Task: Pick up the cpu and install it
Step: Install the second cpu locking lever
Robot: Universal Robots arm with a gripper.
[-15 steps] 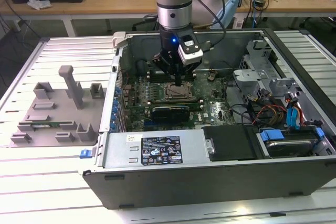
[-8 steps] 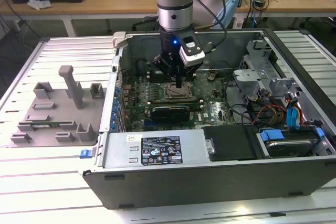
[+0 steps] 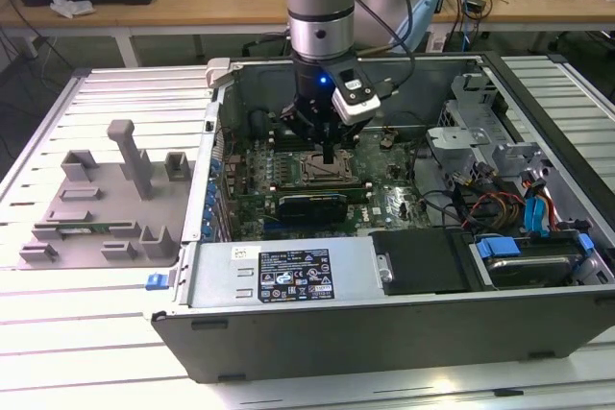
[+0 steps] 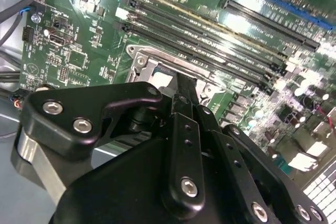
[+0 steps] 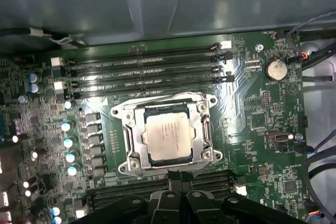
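The cpu (image 5: 168, 137), a flat square chip with a silvery top, lies flat inside the metal socket frame (image 5: 129, 145) on the green motherboard (image 5: 252, 108). My gripper (image 5: 178, 178) hangs just above the socket's edge, beside the chip and apart from it, with its black fingers (image 4: 184, 103) pressed together and nothing between them. In the exterior view the gripper (image 3: 330, 155) points straight down into the open computer case (image 3: 288, 333), right over the socket (image 3: 320, 169). From the second wrist view the gripper body hides most of the socket frame (image 4: 140, 59).
Long black memory slots (image 5: 142, 69) run beside the socket, with another row on the gripper's side. The case walls (image 3: 219, 141) enclose the board. Cables (image 3: 480, 204) and a drive bay (image 3: 524, 261) fill the exterior view's right. A grey fixture tray (image 3: 101, 204) lies outside, on the exterior view's left.
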